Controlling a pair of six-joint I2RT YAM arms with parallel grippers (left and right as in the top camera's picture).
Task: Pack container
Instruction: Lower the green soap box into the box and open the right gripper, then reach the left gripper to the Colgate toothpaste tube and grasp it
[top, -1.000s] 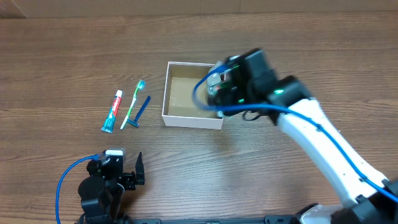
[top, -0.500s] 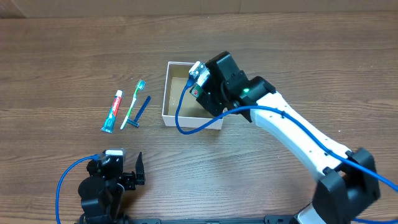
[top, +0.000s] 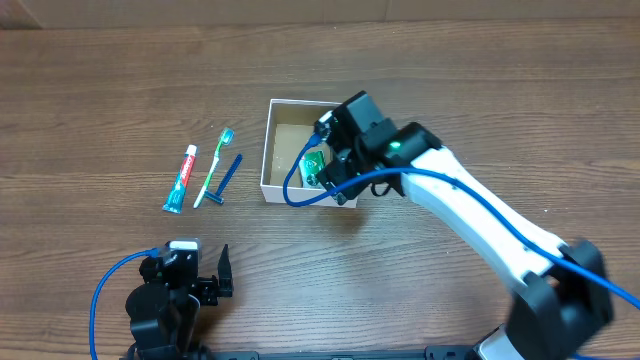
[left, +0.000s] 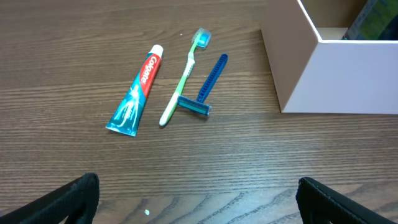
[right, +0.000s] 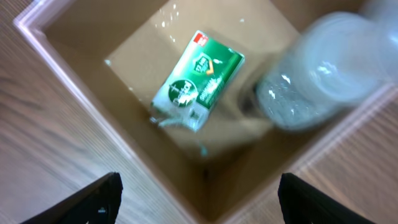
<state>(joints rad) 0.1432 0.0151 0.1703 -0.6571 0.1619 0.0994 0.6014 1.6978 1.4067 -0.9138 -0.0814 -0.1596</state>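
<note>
The container (top: 296, 194), a white-walled box with a brown inside, stands at mid-table. On its floor lie a green packet (right: 198, 81) and a blurred clear bottle (right: 314, 84). My right gripper (right: 199, 199) hovers open above the box's near right corner, nothing between its fingers; from overhead the right gripper (top: 338, 172) covers that corner, with the green packet (top: 314, 168) beside it. My left gripper (left: 198, 199) rests wide open and empty near the front edge, low over the wood. The container's white wall (left: 336, 74) fills the upper right of the left wrist view.
Left of the box lie a toothpaste tube (top: 181, 179), a green toothbrush (top: 214, 165) and a blue razor (top: 226, 180), side by side; the toothpaste tube (left: 138, 91), toothbrush (left: 184, 81) and razor (left: 205, 90) lie ahead of the left gripper. The right arm's blue cable (top: 295, 195) droops over the box front.
The right gripper moved left over the box and opened. A green packet now lies on the box floor. The left arm stayed still.
</note>
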